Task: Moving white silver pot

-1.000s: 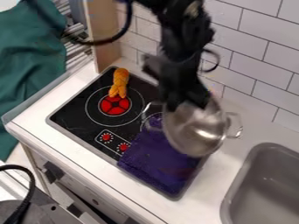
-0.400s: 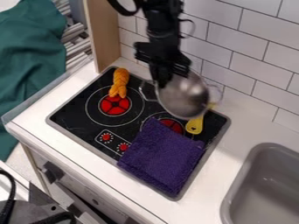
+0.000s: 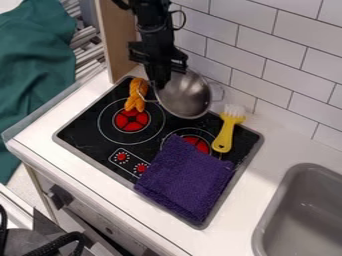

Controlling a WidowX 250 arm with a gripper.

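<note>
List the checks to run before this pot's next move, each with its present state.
1. Gripper at the pot's rim: ok.
2. Pot resting on the stove: cannot tell.
3. Pot handle apart from the orange toy in this view: not ok, it overlaps the toy; contact cannot be told.
4. Pot apart from the brush: ok, a gap shows between them.
5. Burner nearer the toy uncovered: ok.
6. Other burner uncovered: not ok, the cloth covers part.
</note>
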